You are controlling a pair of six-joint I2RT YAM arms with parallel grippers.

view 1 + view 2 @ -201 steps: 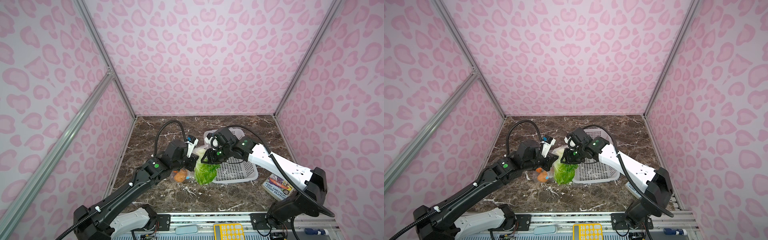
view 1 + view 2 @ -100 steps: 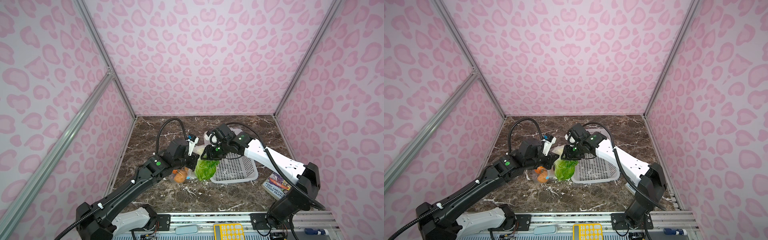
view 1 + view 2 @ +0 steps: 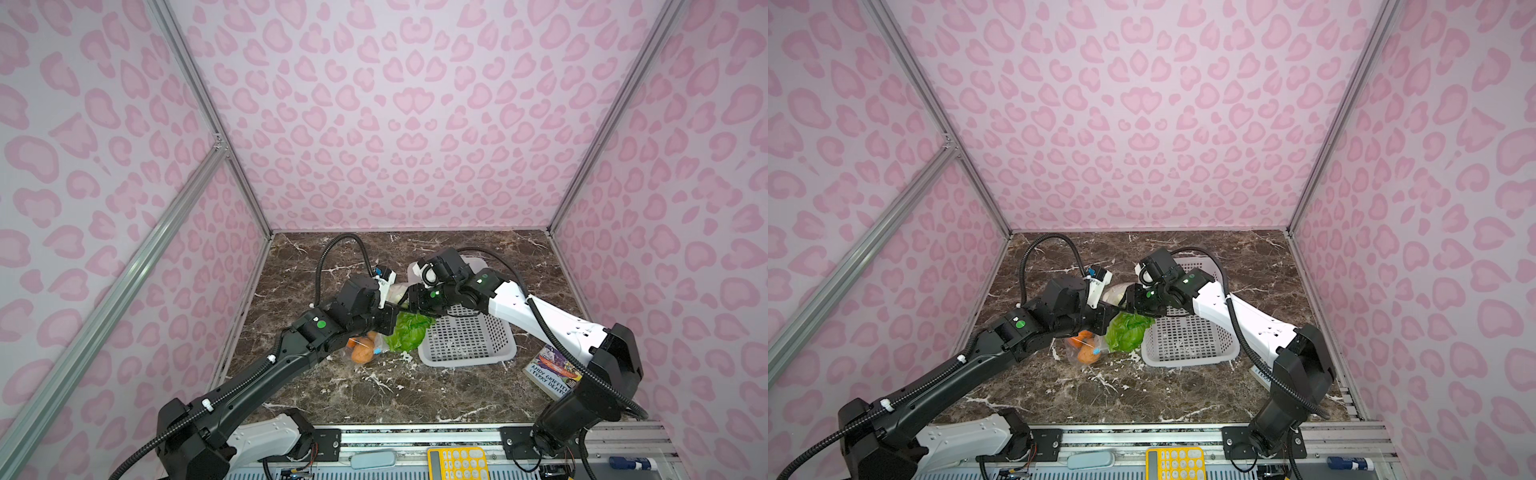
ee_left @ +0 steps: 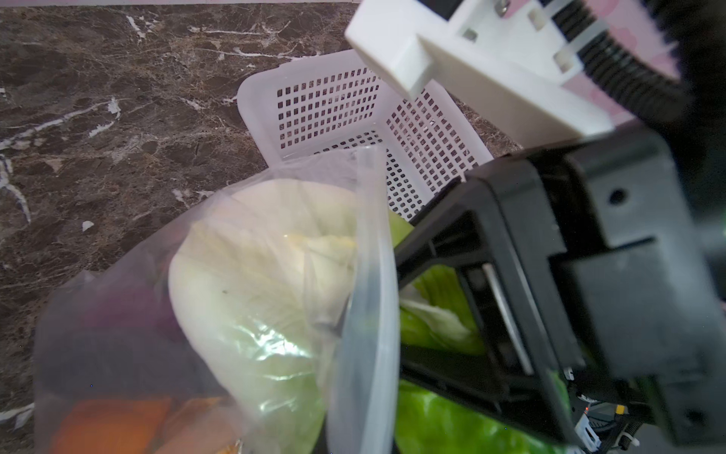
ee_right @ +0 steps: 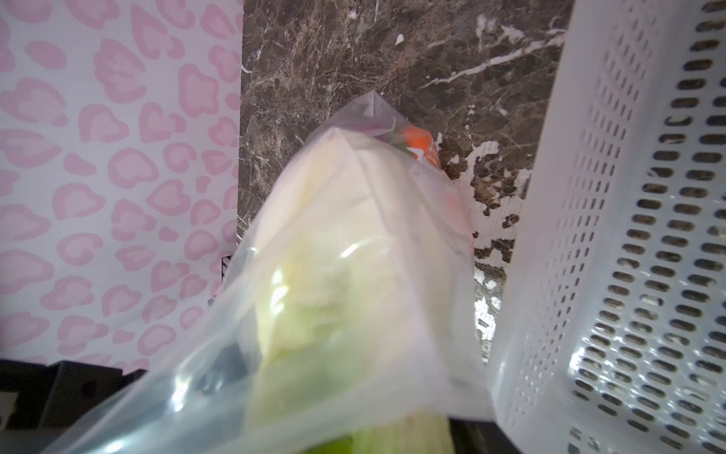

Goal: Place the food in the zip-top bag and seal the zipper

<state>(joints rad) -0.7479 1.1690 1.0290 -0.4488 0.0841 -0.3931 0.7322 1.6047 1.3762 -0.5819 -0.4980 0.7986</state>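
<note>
The jaws of the left gripper (image 3: pixel 388 322) are together on the mouth edge of the zip-top bag (image 4: pixel 322 163) and hold this edge above the tabletop (image 3: pixel 374 390). The plastic covers their tips, so I cannot tell the exact place of the grip. The jaws of the right gripper (image 4: pixel 398 310) stand apart, one on each side of the green leafy end of the cabbage (image 4: pixel 251 283), just outside the bag mouth; whether they touch the leaves is not clear. The long axis of the cabbage runs from the right jaws into the bag. The white stalk end points away from them and is inside, the leafy end points toward them and is outside. The zipper (image 4: pixel 371 298) crosses the cabbage between these two parts, close to the left jaws. In both top views the two grippers hide the mouth, and only the leaves, the white stalk end behind the grippers and some orange vegetables (image 3: pixel 362 351) in the bag under the left jaws are seen. The left wrist view adds the spread right jaws and a purple onion (image 4: pixel 118 310) behind the plastic. The right wrist view shows a carrot (image 5: pixel 418 143) at the far corner of the bag, but not its own jaws. A white basket (image 4: pixel 326 106) stands just beside the bag, on the side of the right jaws.
</note>
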